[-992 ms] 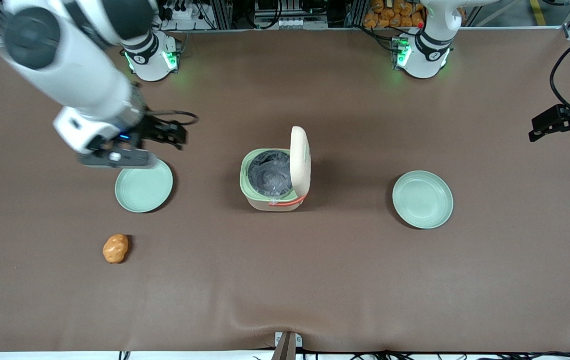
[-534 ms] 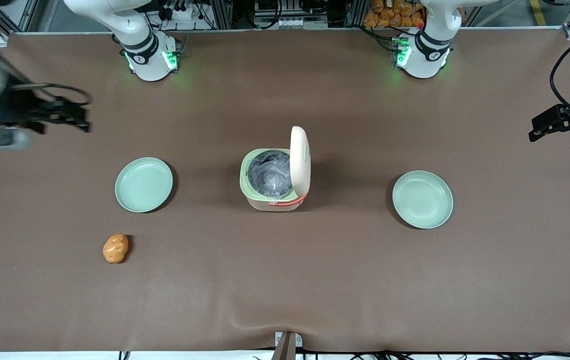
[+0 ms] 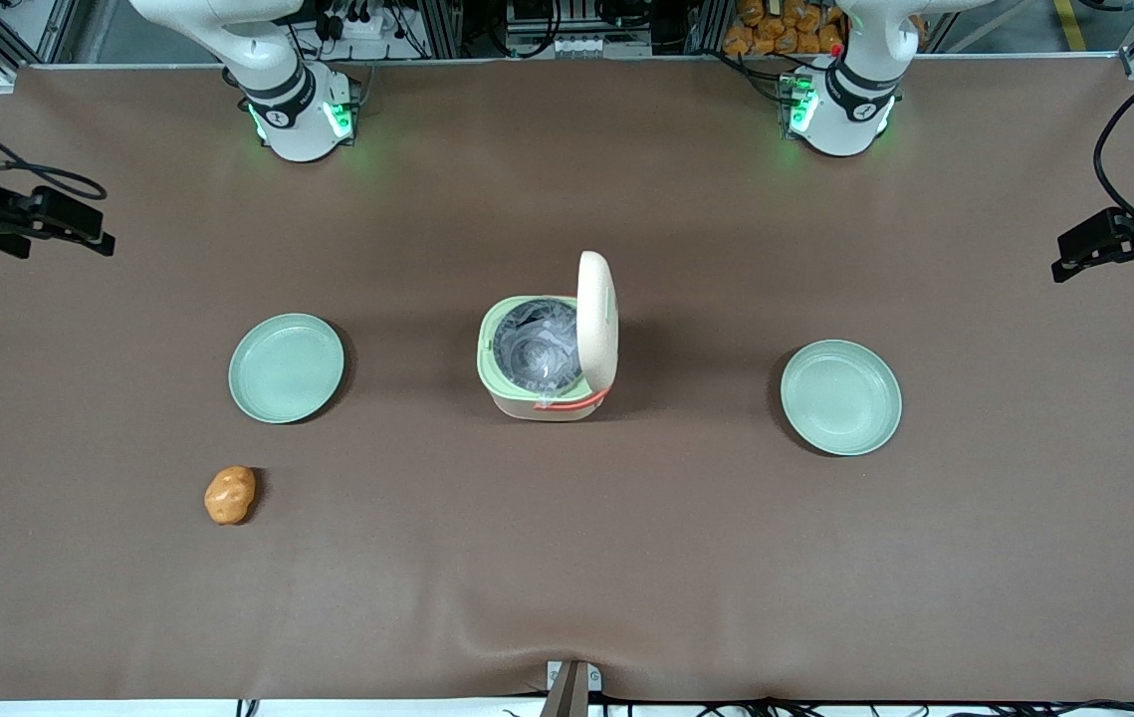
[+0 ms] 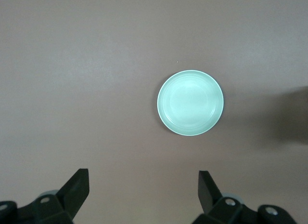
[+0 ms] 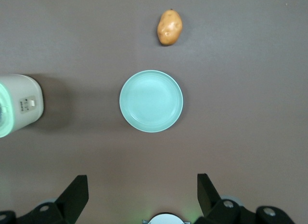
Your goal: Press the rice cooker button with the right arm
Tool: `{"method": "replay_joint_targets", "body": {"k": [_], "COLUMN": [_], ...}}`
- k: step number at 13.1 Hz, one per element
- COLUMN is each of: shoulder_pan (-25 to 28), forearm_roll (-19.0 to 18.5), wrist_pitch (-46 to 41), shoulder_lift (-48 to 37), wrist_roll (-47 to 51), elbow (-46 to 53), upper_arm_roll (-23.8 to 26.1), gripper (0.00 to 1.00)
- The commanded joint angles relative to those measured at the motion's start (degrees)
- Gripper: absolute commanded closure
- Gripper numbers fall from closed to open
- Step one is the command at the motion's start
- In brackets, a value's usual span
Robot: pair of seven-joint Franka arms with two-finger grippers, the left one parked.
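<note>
The cooker stood mid-tabletop, lid upright, silvery pot showing. The right arm's tool hung high at the working arm's end, fingers spread wide and holding nothing, above a green plate with a potato near it.

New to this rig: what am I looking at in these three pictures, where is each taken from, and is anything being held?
Two white robot arms are bolted to a brown table. The wide picture faces them from the front; the two close ones come from cameras on their wrists, looking down past black fingers. In the middle stands the rice cooker, its lid up. A pale green plate lies toward the working arm's end, with a potato nearer the front camera; a second plate lies toward the parked arm's end. The right arm's gripper hangs open and empty, high over the first plate, well away from the cooker.
</note>
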Motion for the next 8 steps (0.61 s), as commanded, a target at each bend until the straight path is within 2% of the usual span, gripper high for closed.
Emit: {"method": "replay_joint_targets", "body": {"k": [1,8], "shoulder_pan": [-0.2,-1.1], "forearm_roll": [-1.2,-2.8], "wrist_pitch": [2.1,4.5], "shoulder_lift": [-4.6,-7.1], "wrist_roll": [-0.5,-3.5], "elbow": [-5.3,-7.0], "upper_arm_roll": [0.6,0.5], "gripper": [0.0,0.0]}}
